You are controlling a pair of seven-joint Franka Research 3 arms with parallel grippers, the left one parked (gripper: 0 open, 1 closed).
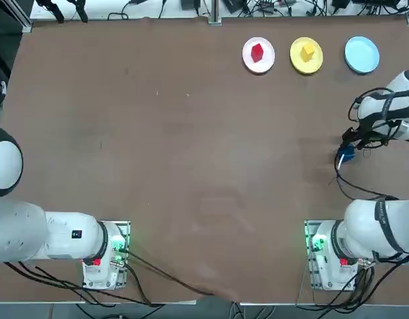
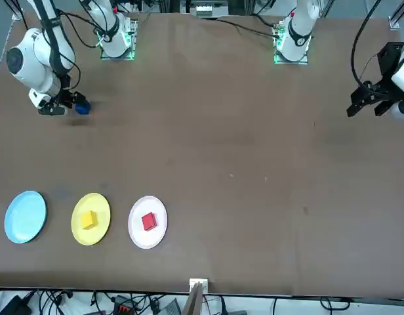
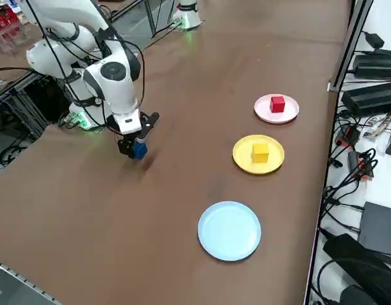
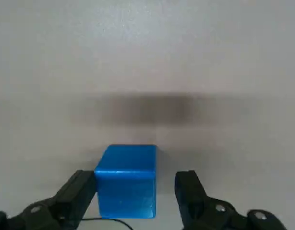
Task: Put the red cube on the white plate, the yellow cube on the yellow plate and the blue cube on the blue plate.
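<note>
The blue cube (image 4: 126,179) rests on the brown table at its right side, between the fingers of my right gripper (image 4: 135,191). The gripper is open: one finger is against the cube and a gap shows beside the other. The top view shows the blue cube (image 1: 346,155) well short of the plates. The red cube (image 1: 257,52) lies on the white plate (image 1: 247,58). On the yellow plate (image 1: 298,61) sits the yellow cube (image 1: 308,50). The blue plate (image 1: 362,54) has nothing on it and stands at the right end of the plate row.
The three plates stand in a row along the far edge of the table (image 1: 158,133). Cables and power boxes (image 3: 373,95) lie just past that edge. My right arm's cable (image 1: 354,189) loops over the table near its base.
</note>
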